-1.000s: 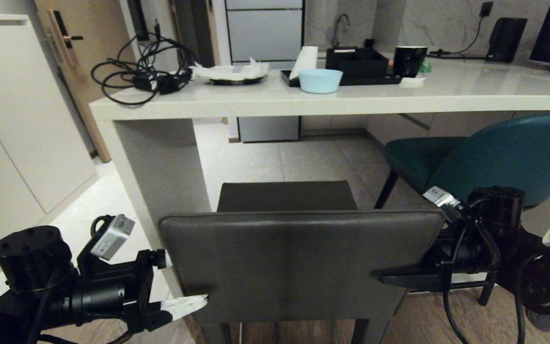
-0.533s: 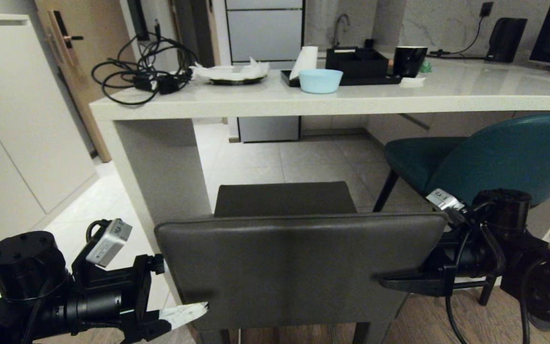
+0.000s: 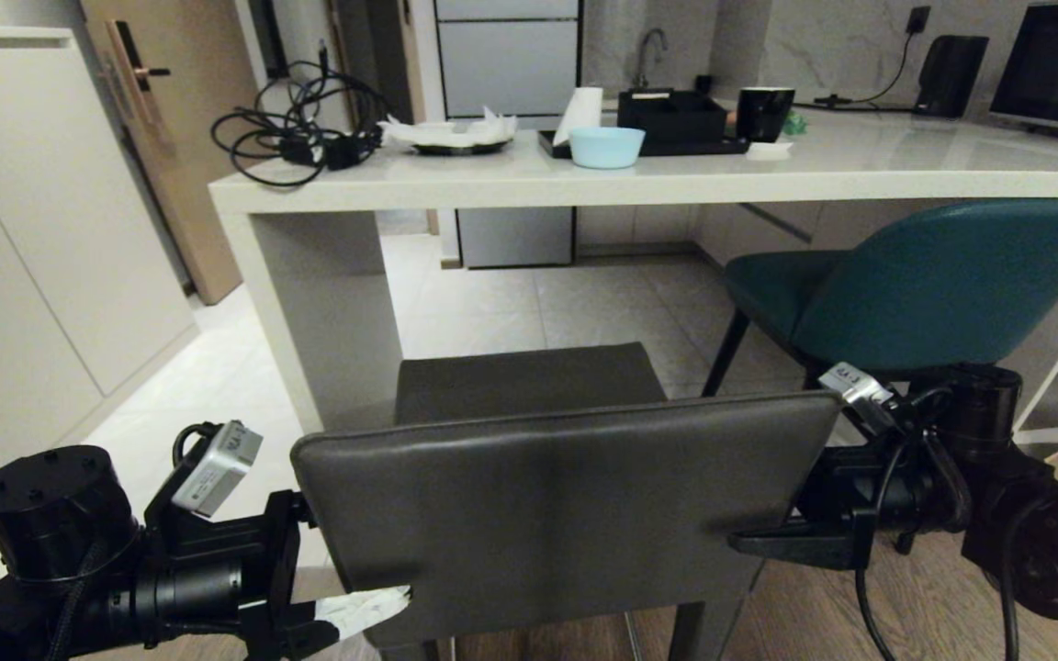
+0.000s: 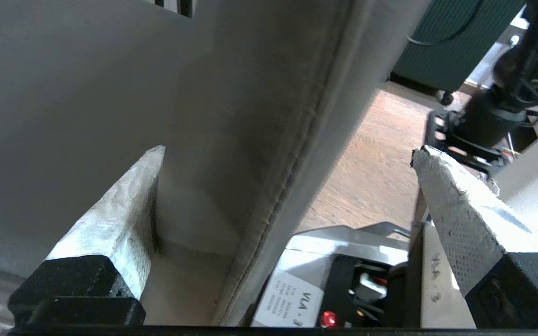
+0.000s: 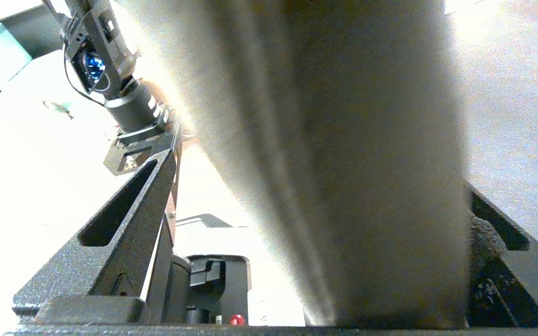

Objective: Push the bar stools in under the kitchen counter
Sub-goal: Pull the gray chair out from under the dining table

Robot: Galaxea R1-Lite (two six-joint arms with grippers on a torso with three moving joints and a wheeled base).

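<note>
Stools: two, grey stool (image 3: pixel 566 514) straddled by left hand (image 3: pixel 364 610), right hand (image 3: pixel 768 542).

A white speckled kitchen counter (image 3: pixel 511 188) spans the room, carrying a tangle of black cables (image 3: pixel 295 128) at its left end, then a plate of crumpled paper (image 3: pixel 451 136), a pale blue bowl (image 3: pixel 607 147), a black tray (image 3: pixel 676 145) and a black mug (image 3: pixel 763 112); two stools stand on the floor (image 3: pixel 529 303) before it
</note>
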